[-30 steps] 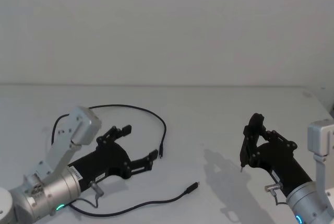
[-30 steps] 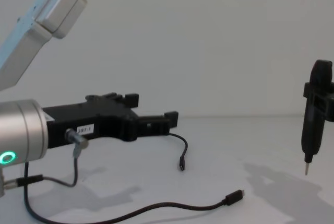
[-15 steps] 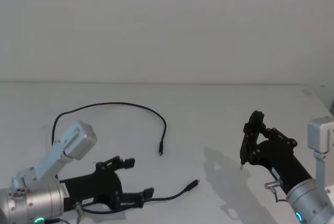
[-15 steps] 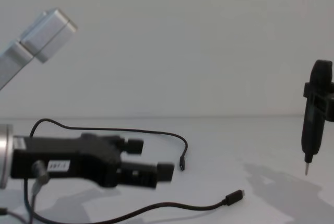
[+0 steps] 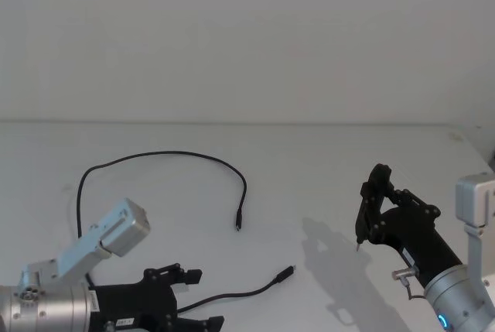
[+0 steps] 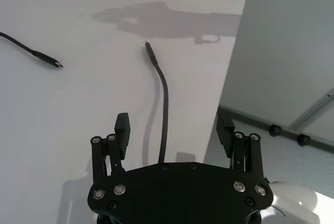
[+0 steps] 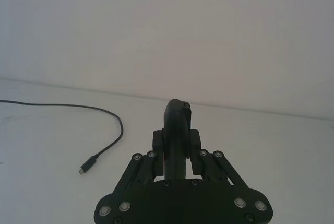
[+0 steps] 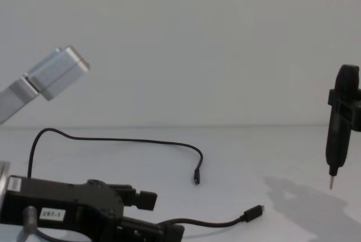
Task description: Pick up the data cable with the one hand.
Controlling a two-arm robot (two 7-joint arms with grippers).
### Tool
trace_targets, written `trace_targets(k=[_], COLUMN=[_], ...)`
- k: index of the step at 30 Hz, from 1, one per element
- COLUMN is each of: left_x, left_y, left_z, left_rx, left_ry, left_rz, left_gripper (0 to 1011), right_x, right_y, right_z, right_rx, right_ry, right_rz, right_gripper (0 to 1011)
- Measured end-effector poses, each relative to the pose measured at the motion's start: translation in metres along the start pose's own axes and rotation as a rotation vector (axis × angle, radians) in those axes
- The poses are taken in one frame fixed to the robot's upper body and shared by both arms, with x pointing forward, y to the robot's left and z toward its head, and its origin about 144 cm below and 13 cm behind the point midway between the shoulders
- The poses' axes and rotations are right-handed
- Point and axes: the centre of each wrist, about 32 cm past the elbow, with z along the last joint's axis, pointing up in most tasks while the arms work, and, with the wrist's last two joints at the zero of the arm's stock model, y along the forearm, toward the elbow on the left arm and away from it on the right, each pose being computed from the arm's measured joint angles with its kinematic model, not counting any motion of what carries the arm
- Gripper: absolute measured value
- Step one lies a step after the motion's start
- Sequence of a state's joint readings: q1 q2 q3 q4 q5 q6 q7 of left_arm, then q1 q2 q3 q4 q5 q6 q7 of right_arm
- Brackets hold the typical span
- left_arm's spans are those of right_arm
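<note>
We have lowered the left gripper (image 6: 174, 126) to the table (image 5: 332, 162) since a second ago. Its jaws stand wide, straddling the data cable (image 6: 166, 106) behind its plug, so closing should catch it. The table edge runs just beside the cable, the cable's other end well beyond. The right gripper (image 5: 377, 210), clamping a pen tool (image 5: 362, 220), hangs well apart from it.

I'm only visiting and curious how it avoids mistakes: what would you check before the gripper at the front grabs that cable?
1. Left gripper open: ok.
2. Data cable runs between its fingers: ok.
3. Fingers low enough to pinch the cable: cannot tell.
4. Data cable's other end lies apart from the left gripper: ok.
5. Right gripper, holding the pen tool, is well away from the data cable: ok.
</note>
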State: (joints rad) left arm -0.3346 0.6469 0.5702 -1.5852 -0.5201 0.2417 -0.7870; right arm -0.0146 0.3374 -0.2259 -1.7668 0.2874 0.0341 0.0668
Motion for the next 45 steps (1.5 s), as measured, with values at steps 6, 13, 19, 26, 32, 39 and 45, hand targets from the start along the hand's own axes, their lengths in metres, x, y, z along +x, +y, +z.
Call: trace_targets(k=[6, 13, 19, 26, 32, 39, 45], left_x=[0.002, 0.003, 0.004, 0.004, 0.004, 0.004, 0.004], left_y=[-0.008, -0.016, -0.021, -0.024, -0.026, -0.026, -0.026], left_z=[0.000, -0.001, -0.001, -0.002, -0.002, -0.002, 0.002], left_rx=[0.009, 0.016, 0.019, 0.022, 0.024, 0.023, 0.016], left_ry=[-0.002, -0.010, -0.017, -0.017, -0.016, -0.016, -0.026], left_rz=[-0.017, -0.022, -0.012, 0.004, 0.009, 0.017, 0.025], left_gripper=[1001, 1001, 886, 670, 487, 287, 96], right_x=[0.000, 0.000, 0.000, 0.000, 0.000, 0.000, 0.000], right_y=[0.000, 0.000, 0.000, 0.000, 0.000, 0.000, 0.000], right_z=[0.000, 0.000, 0.000, 0.000, 0.000, 0.000, 0.000], right_rx=[0.000, 0.000, 0.000, 0.000, 0.000, 0.000, 0.000], right_ry=[0.000, 0.000, 0.000, 0.000, 0.000, 0.000, 0.000], right_rz=[0.000, 0.000, 0.000, 0.000, 0.000, 0.000, 0.000], right_gripper=[279, 279, 279, 279, 279, 279, 279])
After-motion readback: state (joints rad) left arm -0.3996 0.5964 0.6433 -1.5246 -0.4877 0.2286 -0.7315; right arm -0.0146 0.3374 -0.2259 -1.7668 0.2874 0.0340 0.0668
